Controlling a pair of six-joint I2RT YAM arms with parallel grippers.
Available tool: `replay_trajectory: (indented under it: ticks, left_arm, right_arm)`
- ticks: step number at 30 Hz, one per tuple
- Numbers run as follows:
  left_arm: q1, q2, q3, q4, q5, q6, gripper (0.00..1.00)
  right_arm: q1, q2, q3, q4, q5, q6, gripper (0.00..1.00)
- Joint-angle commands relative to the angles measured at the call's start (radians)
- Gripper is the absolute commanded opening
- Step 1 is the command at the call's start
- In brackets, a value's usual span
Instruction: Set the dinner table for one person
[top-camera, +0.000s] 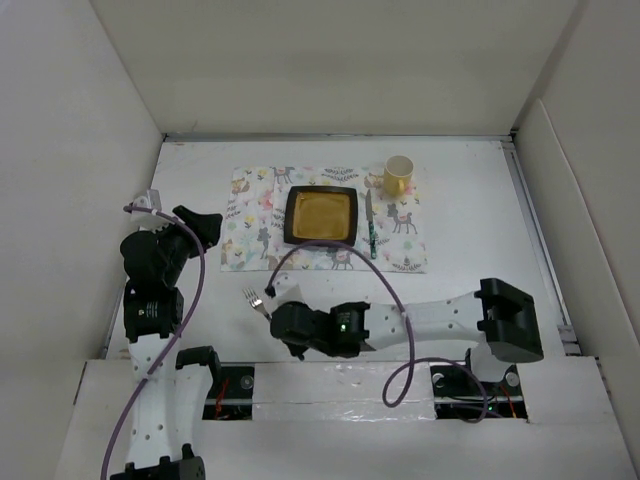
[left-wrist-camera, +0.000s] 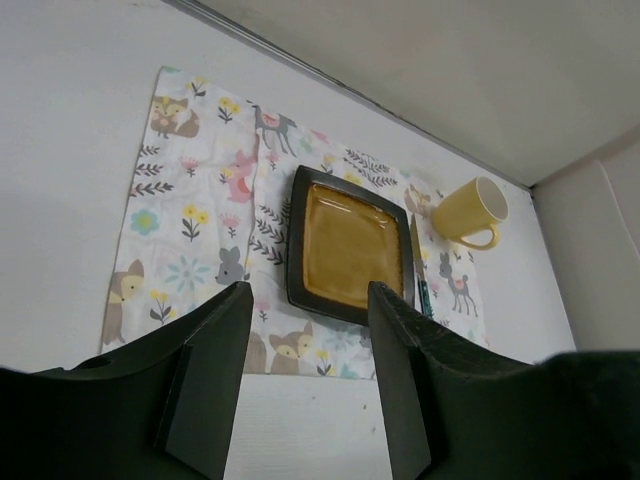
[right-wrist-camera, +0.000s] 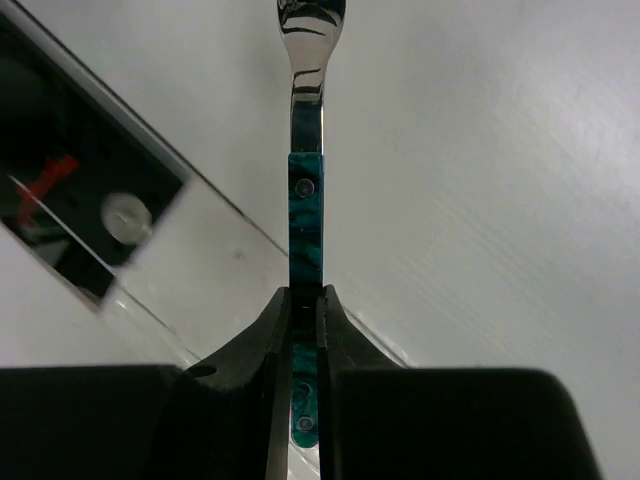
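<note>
**Fork on a thin pinch, place setting ahead**

The right pincer (right-wrist-camera: 303, 300) was clenched on the fork (right-wrist-camera: 305, 200). Its fingers (right-wrist-camera: 265, 340) pressed the flat sides of the teal handle near its tail end, and the neck and tines jutted straight ahead. With so much length beyond so narrow a grip, the fork could swivel or slide out on a quick swing.

Beneath the pincer lay the white bench (top-camera: 470, 200), stretching ahead and to both sides. Whether the tines touched it could not be told. Further ahead lay the animal-print placemat (top-camera: 250, 235), whose near edge the tines might catch and ruck if carried low. The arm's purple cable (top-camera: 315, 244) arched above that edge and might drag the cloth.

On the placemat sat a brown square plate (top-camera: 321, 215), with bare cloth on its left and a knife (top-camera: 370, 225) just beside its right. A yellow mug (top-camera: 398, 176) stood beyond the knife. A fork set down too close could knock the plate.

The left pincer (left-wrist-camera: 305, 340) hung released, holding nothing, with the placemat ahead of it.
</note>
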Motion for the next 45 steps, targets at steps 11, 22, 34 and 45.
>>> replay_trajectory:
  ticks: [11, 22, 34, 45]
  left_arm:
    - [0.007, -0.048, 0.031, -0.022, -0.17, -0.075, 0.49]
    - [0.007, -0.051, 0.031, -0.025, -0.182, -0.086, 0.5]
    - [0.007, -0.035, 0.033, -0.022, -0.161, -0.083, 0.5]
    - [0.007, -0.031, 0.033, -0.022, -0.156, -0.084, 0.51]
  right_arm:
    - [-0.414, 0.476, 0.715, 0.111, 0.103, 0.059, 0.0]
    - [-0.524, 0.817, 1.157, 0.033, 0.01, 0.206, 0.0]
    - [-0.544, 0.857, 1.079, 0.062, -0.047, 0.251, 0.0]
    - [-0.555, 0.828, 0.975, 0.093, -0.059, 0.263, 0.11]
